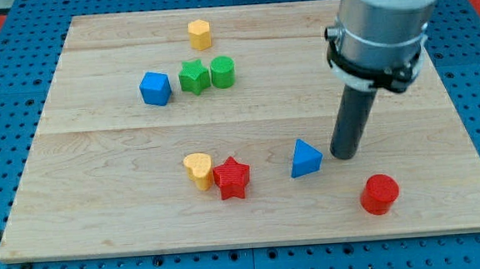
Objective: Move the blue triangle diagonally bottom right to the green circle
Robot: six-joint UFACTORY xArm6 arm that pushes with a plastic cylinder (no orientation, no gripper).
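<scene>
Right now the small blue triangle block (306,158) sits on the pale wooden board (102,201), a bit right of the middle and low down. It looks like a little wedge with a sharp top and smooth, shiny sides. My tip (345,155) is just beside it on the view's right, very close, though I cannot tell if they touch. The tip is only a dark round rod, so it has nothing to open or close and it holds nothing.

The round green circle block (223,71) is far off toward the view's top left, touching a green star block (193,76). A blue cube (155,88) sits near them on the left, and a yellow six-sided block (200,34) is above.

The big grey arm (its top is cut off by the picture edge) hides some board behind it.

Low down, a yellow heart block (198,169) touches a red star block (232,177). A red round block (380,193) stands alone at the bottom right. The board shows wood grain lines, and around it is a blue table full of little holes (4,99).
</scene>
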